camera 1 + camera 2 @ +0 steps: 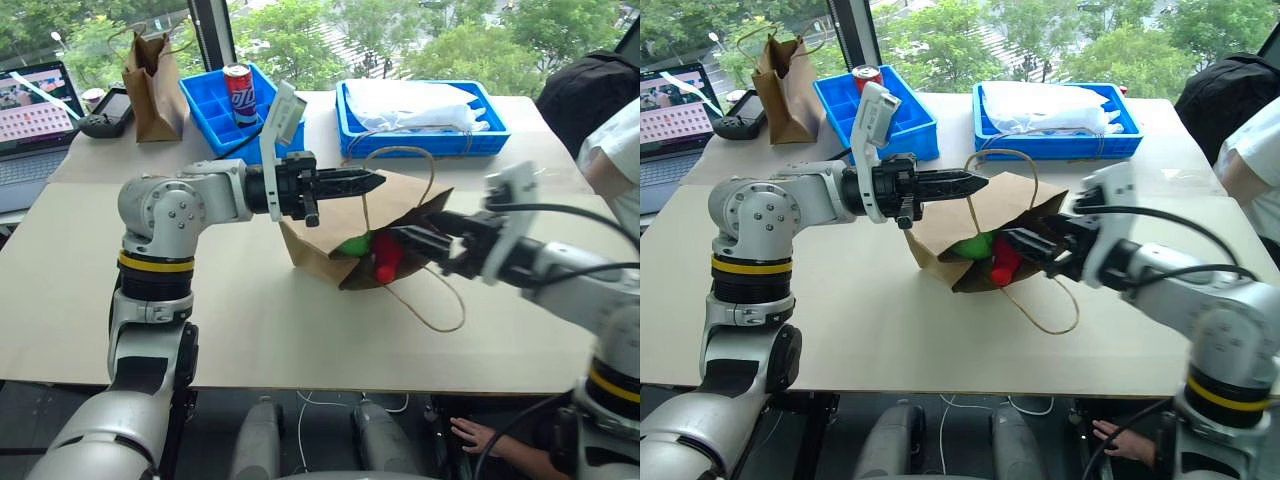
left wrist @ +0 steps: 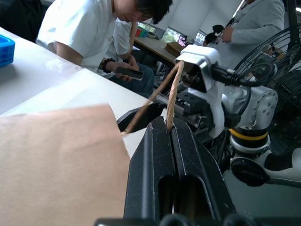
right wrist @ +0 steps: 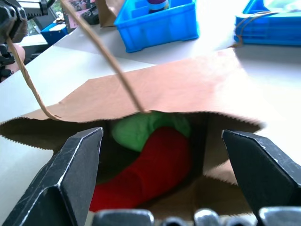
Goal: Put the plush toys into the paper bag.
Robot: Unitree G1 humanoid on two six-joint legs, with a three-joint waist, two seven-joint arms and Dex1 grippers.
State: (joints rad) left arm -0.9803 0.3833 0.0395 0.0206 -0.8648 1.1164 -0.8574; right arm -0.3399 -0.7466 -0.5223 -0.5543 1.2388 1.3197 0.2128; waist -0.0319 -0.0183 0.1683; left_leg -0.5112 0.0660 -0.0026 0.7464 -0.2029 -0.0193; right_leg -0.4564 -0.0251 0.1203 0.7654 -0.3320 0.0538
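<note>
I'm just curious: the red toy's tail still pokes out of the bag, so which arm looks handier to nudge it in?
Probably the right: the right gripper is open at the brown paper bag mouth, facing the red chili-pepper plush. The left gripper is shut on the tan twine handle.

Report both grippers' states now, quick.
Left gripper: shut on the paper bag's twine handle.
Right gripper: open, holding nothing, at the bag's mouth.

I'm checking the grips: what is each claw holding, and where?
Left claw: shut on the paper bag's twine handle. Right claw: open, holding nothing.
</note>
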